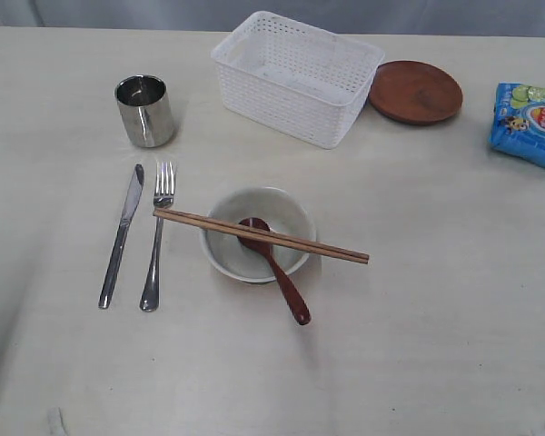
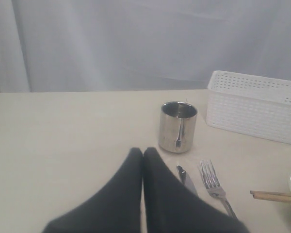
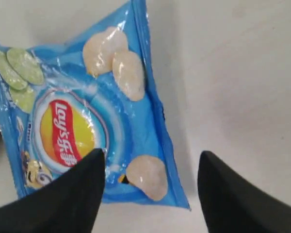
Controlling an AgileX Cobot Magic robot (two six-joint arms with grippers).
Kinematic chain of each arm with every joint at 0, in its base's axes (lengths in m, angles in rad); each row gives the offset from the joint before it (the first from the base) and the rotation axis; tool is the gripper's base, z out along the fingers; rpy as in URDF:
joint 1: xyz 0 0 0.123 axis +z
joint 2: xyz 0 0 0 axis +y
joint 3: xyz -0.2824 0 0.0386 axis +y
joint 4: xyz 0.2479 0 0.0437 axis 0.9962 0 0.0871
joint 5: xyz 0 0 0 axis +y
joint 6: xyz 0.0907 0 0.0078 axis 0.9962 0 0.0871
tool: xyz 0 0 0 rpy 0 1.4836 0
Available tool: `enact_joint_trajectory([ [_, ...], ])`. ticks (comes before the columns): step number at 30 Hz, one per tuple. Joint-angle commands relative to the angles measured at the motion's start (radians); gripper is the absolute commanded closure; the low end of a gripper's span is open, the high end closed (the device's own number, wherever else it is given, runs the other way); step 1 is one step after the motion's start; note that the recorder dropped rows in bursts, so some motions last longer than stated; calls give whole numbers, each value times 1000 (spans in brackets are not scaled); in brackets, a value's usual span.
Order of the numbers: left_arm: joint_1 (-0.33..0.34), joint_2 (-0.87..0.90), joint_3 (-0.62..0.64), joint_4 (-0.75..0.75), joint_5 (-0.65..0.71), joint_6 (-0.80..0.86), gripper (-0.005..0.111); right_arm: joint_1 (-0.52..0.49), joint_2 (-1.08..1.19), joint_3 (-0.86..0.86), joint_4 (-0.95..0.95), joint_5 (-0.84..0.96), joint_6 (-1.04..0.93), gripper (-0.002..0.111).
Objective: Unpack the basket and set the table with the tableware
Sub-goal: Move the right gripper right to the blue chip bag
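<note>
Right claw (image 3: 151, 154) spread wide over chip bag (image 3: 82, 111).

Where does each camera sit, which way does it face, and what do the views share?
Exterior view: high, looking down on the table: basket, cup, knife, fork, bowl, plate, chip bag; no arm shows.
Left wrist view: low over the table, facing level past cup and basket to a curtain; left jaws shut in front.
Right wrist view: above the chip bag, facing straight down; right jaws apart.
Shared: exterior and left wrist show cup, knife, fork, basket; exterior and right wrist, the chip bag.
</note>
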Motion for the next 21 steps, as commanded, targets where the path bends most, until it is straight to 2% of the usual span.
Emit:
enact_joint_trajectory([
  [1, -1, -4, 3, -3, -11, 0, 107, -33, 62, -16, 72, 18, -105, 55],
  [5, -1, -4, 3, -3, -11, 0, 107, -33, 119, -16, 100, 9, -148, 57],
  [7, -1, -4, 3, -3, -11, 0, 107, -33, 128, -19, 112, -3, -166, 64],
  [14, -1, -4, 3, -3, -11, 0, 107, -33, 132, -23, 146, -21, -220, 109],
  [21, -1, -4, 3, -3, -11, 0, 107, -33, 120, -23, 236, 21, -294, 109],
])
